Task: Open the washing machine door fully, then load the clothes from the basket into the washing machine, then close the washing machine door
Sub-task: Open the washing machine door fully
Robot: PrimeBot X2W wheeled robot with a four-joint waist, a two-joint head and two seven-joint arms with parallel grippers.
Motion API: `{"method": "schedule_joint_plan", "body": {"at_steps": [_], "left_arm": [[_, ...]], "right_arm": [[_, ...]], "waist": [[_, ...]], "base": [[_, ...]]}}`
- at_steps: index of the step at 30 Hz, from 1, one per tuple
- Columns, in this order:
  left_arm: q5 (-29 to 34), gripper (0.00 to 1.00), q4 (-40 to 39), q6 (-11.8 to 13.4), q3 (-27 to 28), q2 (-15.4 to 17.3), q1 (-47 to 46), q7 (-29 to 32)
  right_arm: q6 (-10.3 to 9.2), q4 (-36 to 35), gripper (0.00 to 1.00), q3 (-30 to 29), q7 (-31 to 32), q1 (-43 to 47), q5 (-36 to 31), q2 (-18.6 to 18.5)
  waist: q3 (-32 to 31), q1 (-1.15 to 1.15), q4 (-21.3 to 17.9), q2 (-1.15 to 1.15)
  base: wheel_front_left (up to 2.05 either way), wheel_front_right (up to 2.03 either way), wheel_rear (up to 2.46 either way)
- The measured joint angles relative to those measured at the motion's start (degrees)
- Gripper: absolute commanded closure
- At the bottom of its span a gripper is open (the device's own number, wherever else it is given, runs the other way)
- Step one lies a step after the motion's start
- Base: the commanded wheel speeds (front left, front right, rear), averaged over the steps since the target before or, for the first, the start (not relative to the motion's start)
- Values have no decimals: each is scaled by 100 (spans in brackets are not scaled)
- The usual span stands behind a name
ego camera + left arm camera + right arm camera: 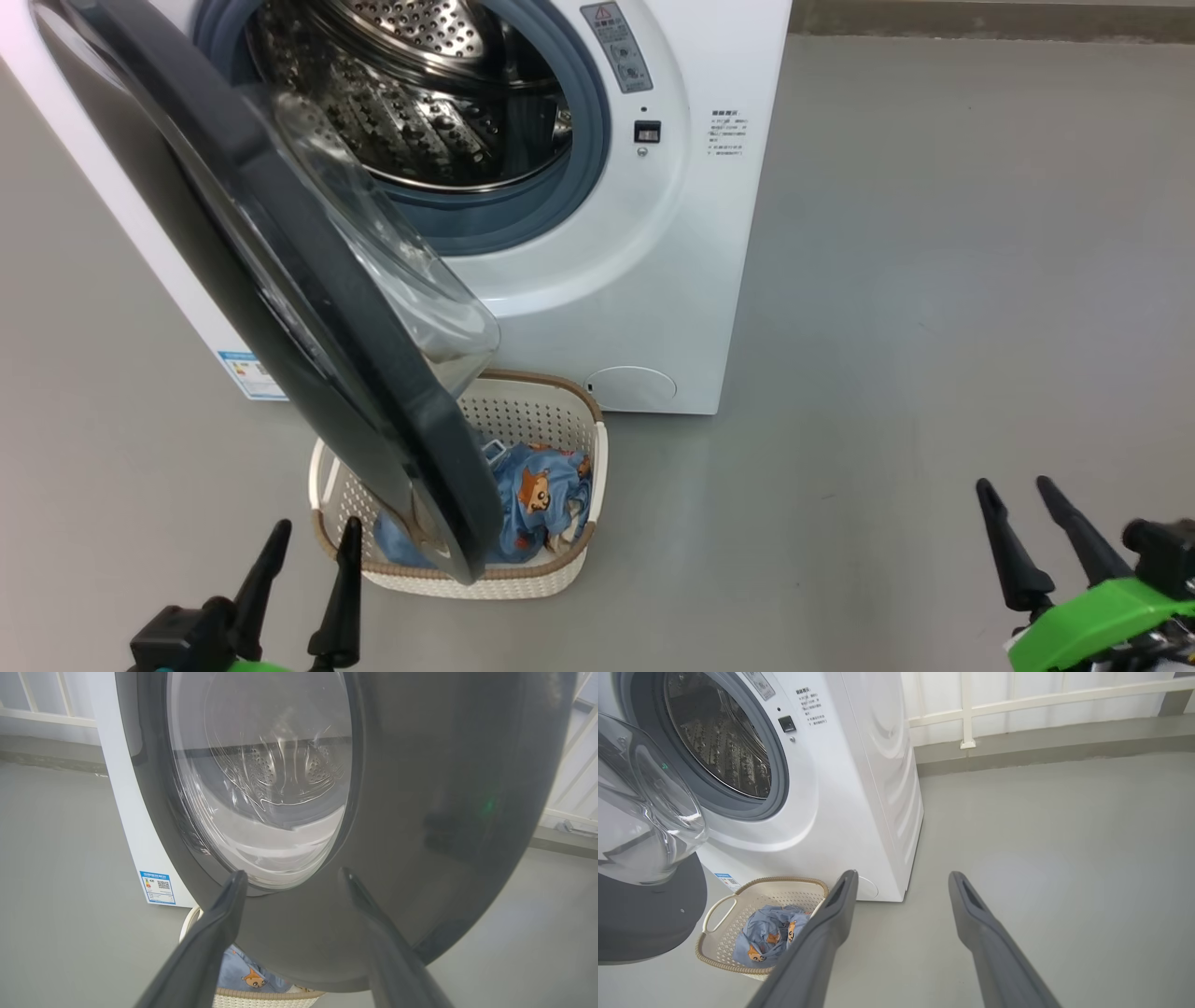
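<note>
Left gripper (316, 527) is wide open with nothing between my fingers. It sits low over the near-left of the floor (934, 280), pointing at the outer face of the washing machine door (373, 411). It is close to the door; I cannot tell if it touches. Right gripper (1016, 485) is also fully spread and empty, over bare floor at the near right, well apart from everything.

Door: big and round, wide glossy black rim, domed clear glass window (392, 252) bulging from the inner side. It is swung out from its left-side hinge, nearly edge-on to my head camera. Its lower rim hangs over the left half of the basket (541, 420).

Washing machine (653, 280): white boxy front-loader, mouth uncovered. Perforated steel drum (420, 93) with a grey-blue gasket (588, 131) round it, and a small blue label (247, 373) at the lower left front corner. It stands toward the far edge of the floor.

Basket: small, cream perforated plastic, brown woven-look rim, white side handles. It is on the floor just in front of the machine's foot, under the door.

Clothes (537, 495): light blue fabric with orange-brown cartoon faces, bunched inside the basket below its rim.

Floor: plain smooth grey, matt. Along its far edge runs a darker grey kerb (1041, 746) with a white railing (966, 709) behind.
</note>
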Motion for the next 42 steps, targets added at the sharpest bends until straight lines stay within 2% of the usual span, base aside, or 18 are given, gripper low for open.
{"method": "schedule_joint_plan", "body": {"at_steps": [6, 11, 18, 19, 20, 21, 22, 28, 31, 33, 37, 42], "left_arm": [[46, 0, -22, 0, 20, -5, -3, 0], [60, 0, -34, -1, 37, -25, -5, 0], [60, 0, -19, -1, 87, -87, -13, 0], [60, 11, -13, 0, 88, -93, -16, 0], [60, 84, -7, -1, 96, -99, -24, 0], [59, 84, -8, -1, 124, -109, -35, 0], [49, 100, -23, 0, 177, -129, -48, 0], [12, 100, -675, 0, 761, -259, -241, -1], [-42, 100, -1383, 0, 1096, -379, -395, -1], [-100, 100, -1991, 0, 1132, -453, -524, -3], [11, 100, -3015, 0, 430, -477, -606, -9], [241, 100, -3252, 0, -1057, -428, -581, 75]], "right_arm": [[0, -800, 0, -929, -4, 531, -1071, 513], [0, -959, 0, -1105, -4, 809, -1556, 735], [0, -971, 0, -1200, -4, 843, -1648, 894], [0, -973, 0, -1201, -4, 843, -1648, 903], [0, -987, 0, -1200, -4, 843, -1648, 907], [0, -1005, 0, -1201, -4, 843, -1651, 912], [0, -1013, 0, -1204, -4, 843, -1660, 913], [0, -1132, 0, -1301, -4, 844, -1689, 909], [0, -1176, 0, -1326, -4, 850, -1697, 909], [0, -1198, 0, -1344, -4, 870, -1699, 909], [0, -1229, 0, -1373, -4, 933, -1803, 910], [0, -1258, 0, -1401, -4, 933, -1803, 911]], "waist": [[26, 0, 31, 0], [78, 0, 39, 0], [114, -1, 48, 0], [114, 0, 52, 0], [115, 0, 56, 0], [115, 0, 61, 0], [113, 0, 65, 0], [80, 0, 104, 0], [74, 0, 118, 0], [72, 0, 121, 0], [68, -1, 109, 0], [80, 0, 94, 0]], "base": [[0, 0, 0], [0, 0, 0], [0, 0, 0], [0, 0, 0], [0, 0, 0], [0, 0, 0], [0, 0, 0], [0, 0, 0], [0, 0, 0], [0, 0, 0], [0, 0, 0], [0, 0, 0]]}}
